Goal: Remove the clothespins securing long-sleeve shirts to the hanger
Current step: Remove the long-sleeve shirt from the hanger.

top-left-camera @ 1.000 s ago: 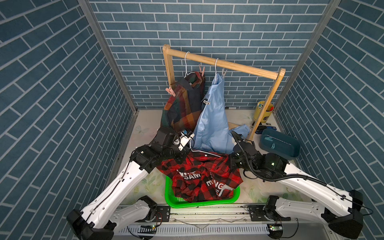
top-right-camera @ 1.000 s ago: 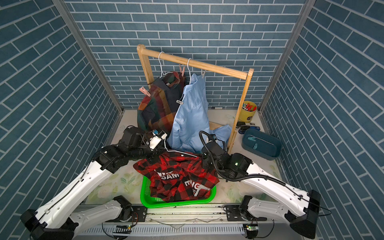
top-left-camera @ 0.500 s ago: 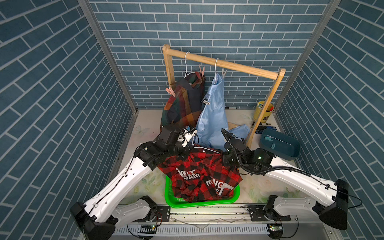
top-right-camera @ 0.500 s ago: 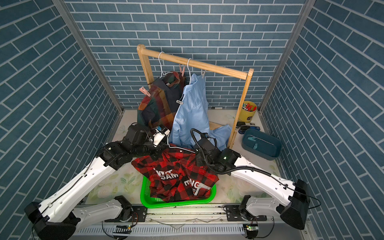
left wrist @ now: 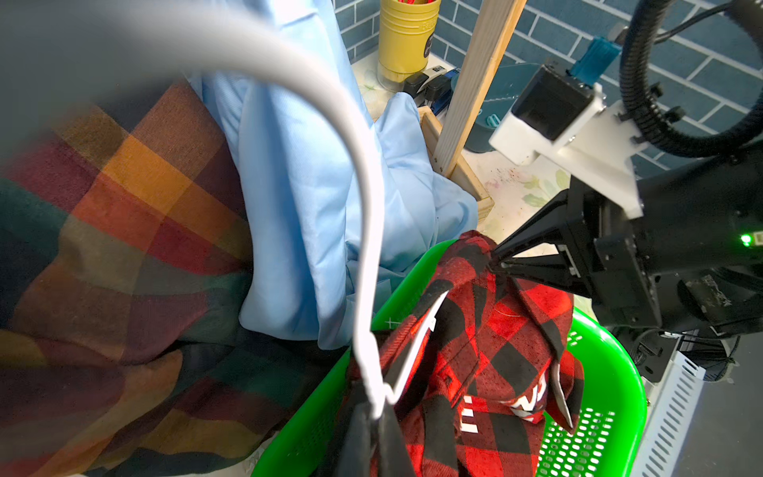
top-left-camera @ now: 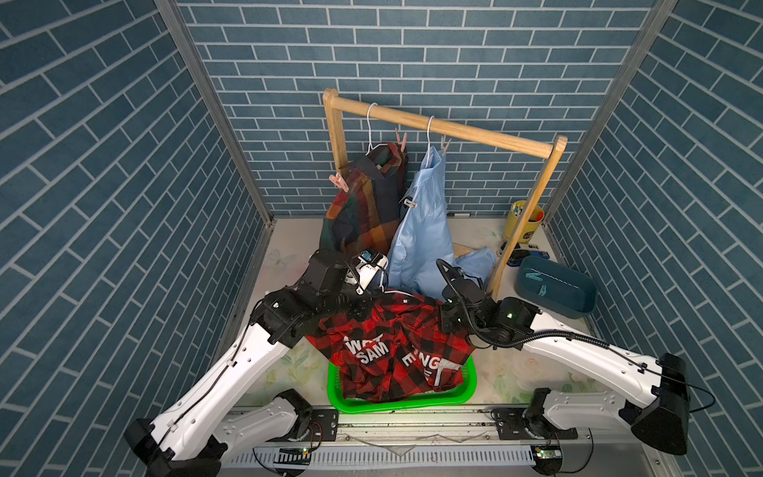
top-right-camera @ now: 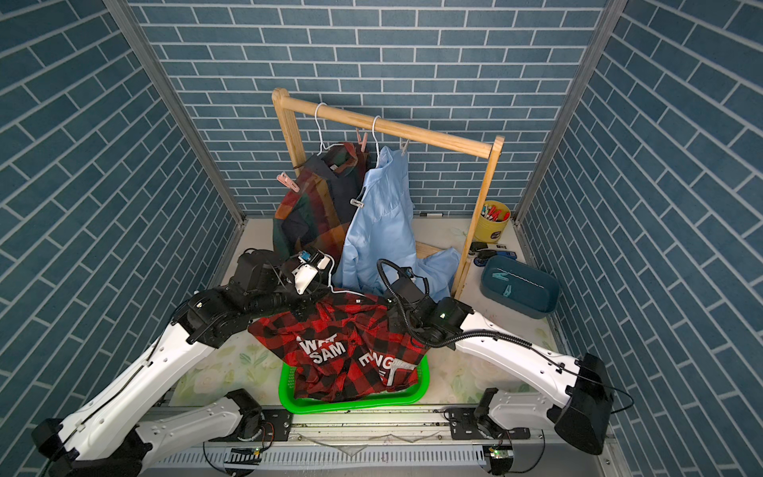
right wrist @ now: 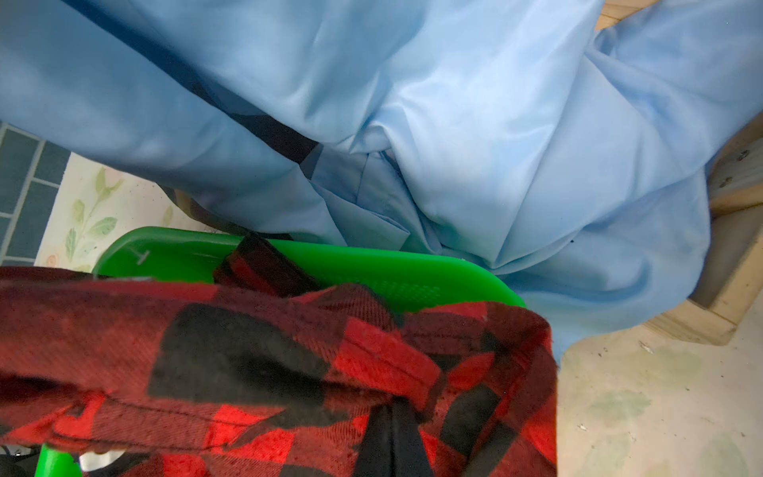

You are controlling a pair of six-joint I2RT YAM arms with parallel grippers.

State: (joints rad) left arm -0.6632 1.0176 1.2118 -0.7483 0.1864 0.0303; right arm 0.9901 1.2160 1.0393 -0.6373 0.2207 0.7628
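The red-and-black check shirt (top-left-camera: 396, 351) with white lettering hangs bunched over the green basket (top-left-camera: 468, 382). My left gripper (left wrist: 375, 413) is shut on its white wire hanger (left wrist: 367, 247). My right gripper (right wrist: 392, 411) is shut on the shirt's shoulder fabric; the left wrist view shows it too (left wrist: 495, 260). The dark plaid shirt (top-left-camera: 363, 206) and the light blue shirt (top-left-camera: 425, 231) hang on hangers from the wooden rack (top-left-camera: 454, 130). Pink clothespins (top-left-camera: 339, 182) (top-left-camera: 401, 139) sit on the plaid shirt, pale ones (top-left-camera: 408, 202) (top-left-camera: 445, 144) on the blue one.
A dark teal bin (top-left-camera: 578, 303) at the right holds teal clothespins (top-left-camera: 536, 285). A yellow cup (top-left-camera: 526, 221) of pens stands behind the rack's right post (top-left-camera: 524, 219). Blue brick walls close in three sides. The blue shirt's sleeve trails on the table beside the basket.
My right arm has swung inward to the left with the shirt's shoulder, and the check shirt has shifted a little left over the basket. Both grippers stayed shut.
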